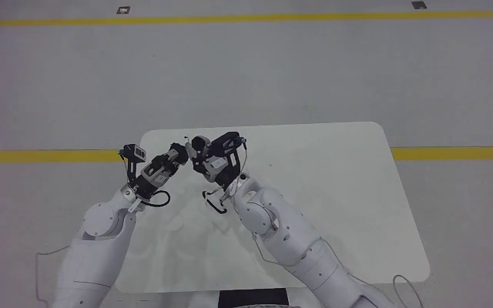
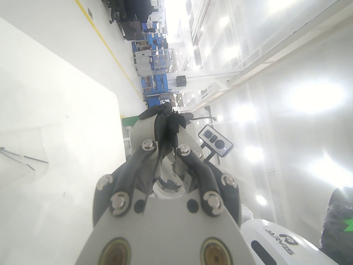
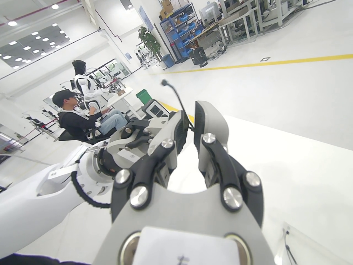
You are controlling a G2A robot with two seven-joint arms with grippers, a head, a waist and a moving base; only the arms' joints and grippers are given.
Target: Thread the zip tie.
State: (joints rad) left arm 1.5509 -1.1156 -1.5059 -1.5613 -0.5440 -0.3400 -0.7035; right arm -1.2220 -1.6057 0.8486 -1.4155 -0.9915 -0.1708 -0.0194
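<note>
The left gripper and the right gripper meet tip to tip above the table, close to its far left corner. The left one's dark fingers are pressed together. The right one's fingers stand a narrow gap apart. The black zip tie runs down into that gap, and its head end curves up free past the fingertips, off the surface. Whether the left fingers pinch the tie cannot be told.

The table is white with rounded corners. A clear bag lies flat on it, with spare black ties inside.

Around the table the floor is pale grey. One yellow line runs level with the table's far edge and a second lies farther off.

Beyond that stand a green bin, a white humanoid robot, a potted plant, shelves of blue bins and cluttered workbenches. Round ceiling lights shine overhead.
</note>
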